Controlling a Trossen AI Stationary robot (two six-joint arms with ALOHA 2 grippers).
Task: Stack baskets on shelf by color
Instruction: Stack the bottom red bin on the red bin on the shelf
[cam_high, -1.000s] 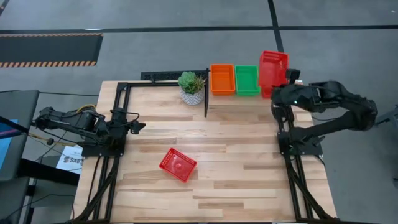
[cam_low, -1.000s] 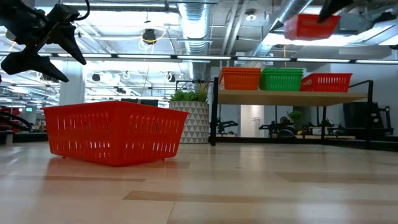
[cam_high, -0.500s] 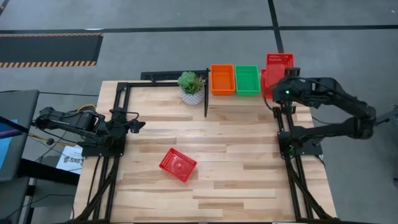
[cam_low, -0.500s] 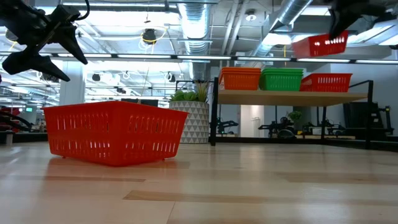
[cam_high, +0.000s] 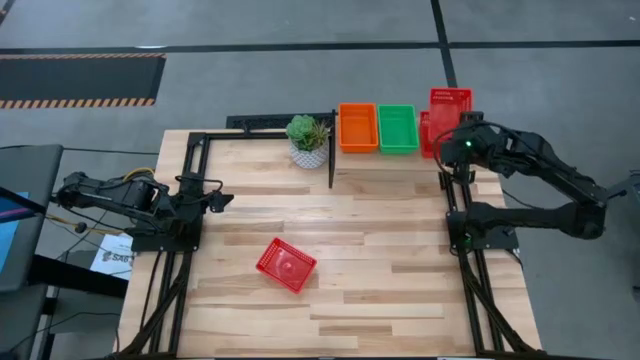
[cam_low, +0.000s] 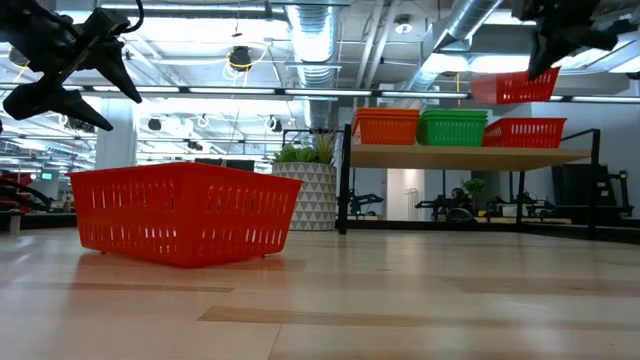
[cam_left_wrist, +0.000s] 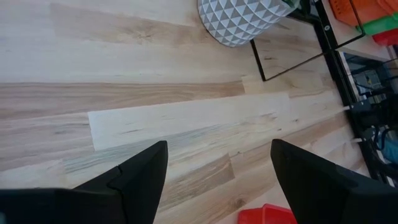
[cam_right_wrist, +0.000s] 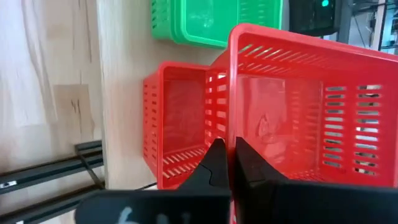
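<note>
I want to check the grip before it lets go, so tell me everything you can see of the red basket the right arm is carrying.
The held red basket is a shallow rectangular tub of glossy plastic, with slotted mesh walls and a smoother floor. The right gripper is shut on one wall at its rim, so the basket hangs tilted in the air above the shelf, touching nothing else. Directly beneath it another red basket sits on the shelf beside the green basket.

Two dark jointed arms, pointed black fingers (cam_left_wrist: 140, 180).
</note>
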